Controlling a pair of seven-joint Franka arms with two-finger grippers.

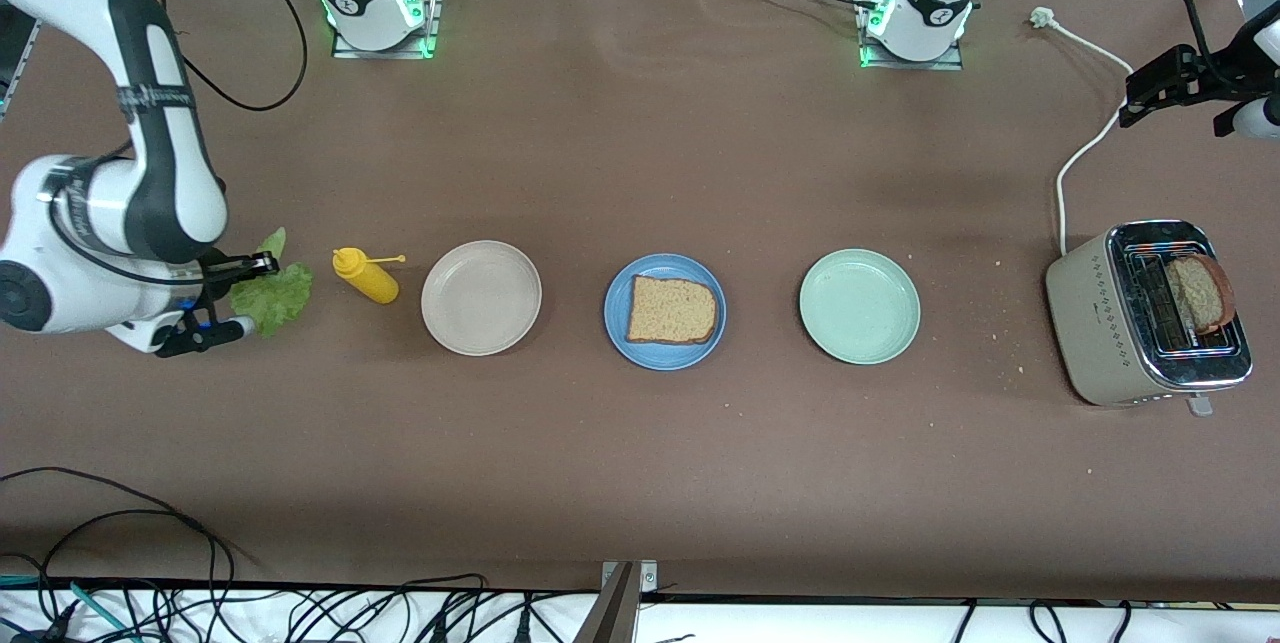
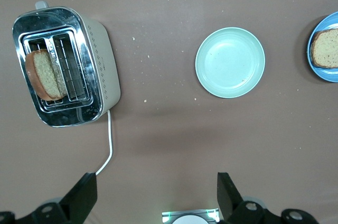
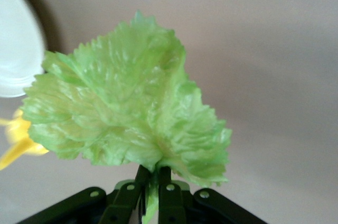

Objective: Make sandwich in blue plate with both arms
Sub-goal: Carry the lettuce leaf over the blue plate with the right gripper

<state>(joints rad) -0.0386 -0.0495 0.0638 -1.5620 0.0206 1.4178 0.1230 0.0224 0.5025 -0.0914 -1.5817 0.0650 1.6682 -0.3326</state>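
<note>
Though seemingly plastic, crinkled lettuce leaf (image 3: 127, 118).

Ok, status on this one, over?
Right claw shut on lettuce. Left claw open, waiting above toaster. One slice on blue plate.

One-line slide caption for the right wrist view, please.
Right gripper shut on the stem edge of a crinkled green lettuce leaf, above the brown table.

A square slice of brown wholegrain bread (image 1: 671, 309) lies flat on the round mid-blue plastic plate (image 1: 617, 323) mid-table. A crinkled green lettuce leaf (image 1: 270, 293) hangs pinched at the right arm's end.
</note>
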